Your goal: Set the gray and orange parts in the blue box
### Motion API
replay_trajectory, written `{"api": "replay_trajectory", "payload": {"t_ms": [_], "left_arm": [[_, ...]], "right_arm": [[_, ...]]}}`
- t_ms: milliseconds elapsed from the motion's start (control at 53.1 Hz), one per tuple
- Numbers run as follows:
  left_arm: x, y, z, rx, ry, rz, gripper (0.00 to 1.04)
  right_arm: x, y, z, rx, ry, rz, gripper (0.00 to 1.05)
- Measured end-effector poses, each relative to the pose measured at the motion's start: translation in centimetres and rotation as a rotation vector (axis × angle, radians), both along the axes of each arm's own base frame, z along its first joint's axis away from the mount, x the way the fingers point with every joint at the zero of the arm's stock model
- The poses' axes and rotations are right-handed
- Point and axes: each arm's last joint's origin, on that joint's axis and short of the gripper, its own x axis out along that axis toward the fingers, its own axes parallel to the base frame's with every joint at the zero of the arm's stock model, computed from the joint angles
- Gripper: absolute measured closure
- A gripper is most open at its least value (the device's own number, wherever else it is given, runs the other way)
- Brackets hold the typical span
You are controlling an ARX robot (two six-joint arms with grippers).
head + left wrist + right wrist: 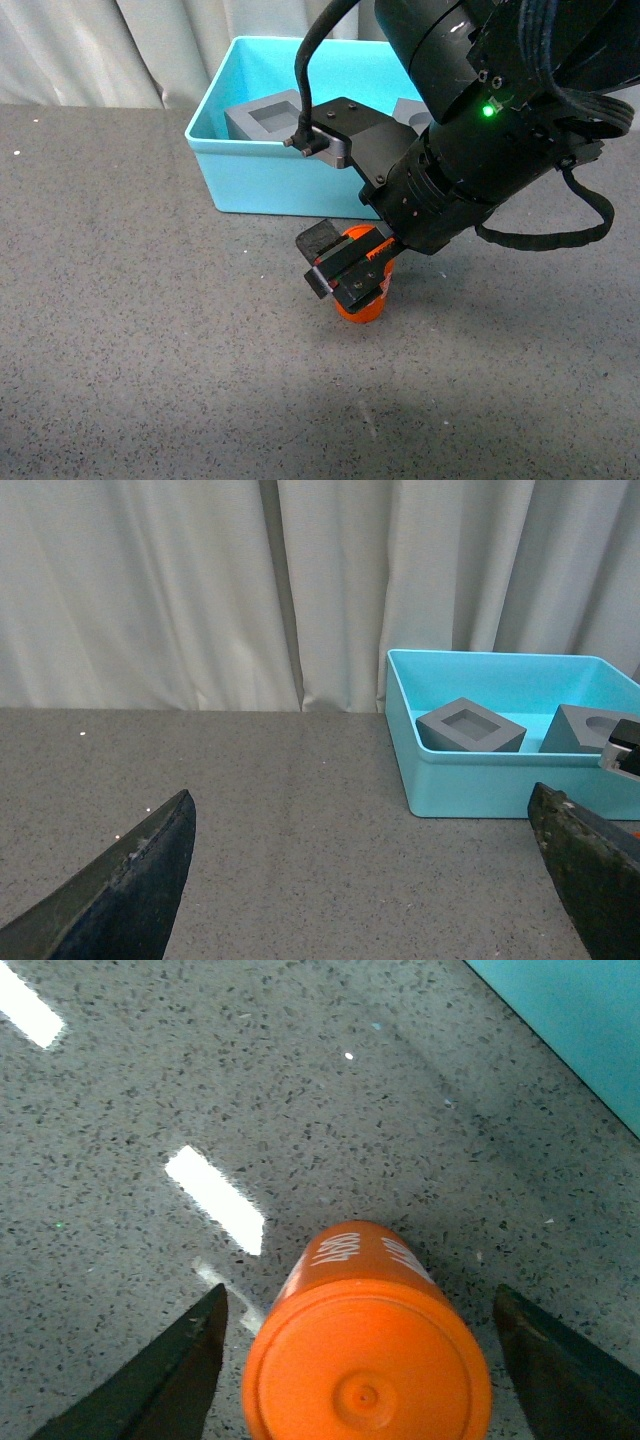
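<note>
jaws of the left gripper (pixel 360 795) gape wide, empty, facing the blue box (pixel 470 780) holding both gray cubes (pixel 470 725). right gripper (pixel 358 1295) jaws stand open astride the orange cylinder (pixel 365 1360) on the bench (pixel 150 350) before the box, untouching; centre them, then close squarely. only the right wrist view shows those gaps.

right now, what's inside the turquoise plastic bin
Two matte gray cubes: one with a square recess, one with a round recess. The near wall of the bin hides some floor.

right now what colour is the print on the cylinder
White, on the orange cylinder; clearest in the right wrist view.
</note>
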Motion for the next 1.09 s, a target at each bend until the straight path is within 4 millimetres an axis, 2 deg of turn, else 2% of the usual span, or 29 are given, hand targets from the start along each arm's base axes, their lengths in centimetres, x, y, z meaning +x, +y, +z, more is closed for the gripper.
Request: {"api": "replay_trajectory", "payload": {"t_ms": [169, 339, 489, 621, 715, 771, 903, 978, 1091], "left_arm": [[0.0, 0.0, 0.0, 0.0, 0.0, 0.0, 0.07], [0.0, 0.0, 0.0, 0.0, 0.0, 0.0, 0.07], [0.0, 0.0, 0.0, 0.0, 0.0, 0.0, 0.07], [0.0, 0.0, 0.0, 0.0, 0.0, 0.0, 0.07], [0.0, 0.0, 0.0, 0.0, 0.0, 0.0, 0.07], [0.0, 0.0, 0.0, 0.0, 0.0, 0.0, 0.07], [0.0, 0.0, 0.0, 0.0, 0.0, 0.0, 0.07], [0.0, 0.0, 0.0, 0.0, 0.0, 0.0, 0.07], [0.0, 0.0, 0.0, 0.0, 0.0, 0.0, 0.07]], "right_arm": [[0.1, 0.2, -0.6, -0.024, 0.014, 0.001, 0.57], [0.2, 0.2, -0.5, -0.028, 0.007, -0.011, 0.59], [0.5, -0.3, 0.5, 0.013, -0.018, -0.021, 0.59], [0.8, -1.3, 3.8, 0.075, -0.083, -0.044, 0.59], [1.1, -2.2, 6.9, 0.123, -0.156, -0.067, 0.59], [1.6, -2.8, 9.3, 0.156, -0.217, -0.085, 0.59], [3.1, -3.7, 13.2, 0.223, -0.321, -0.123, 0.59], [4.5, -3.9, 14.1, 0.226, -0.355, -0.147, 0.59], [6.4, -3.6, 13.5, 0.224, -0.342, -0.16, 0.59]]}}
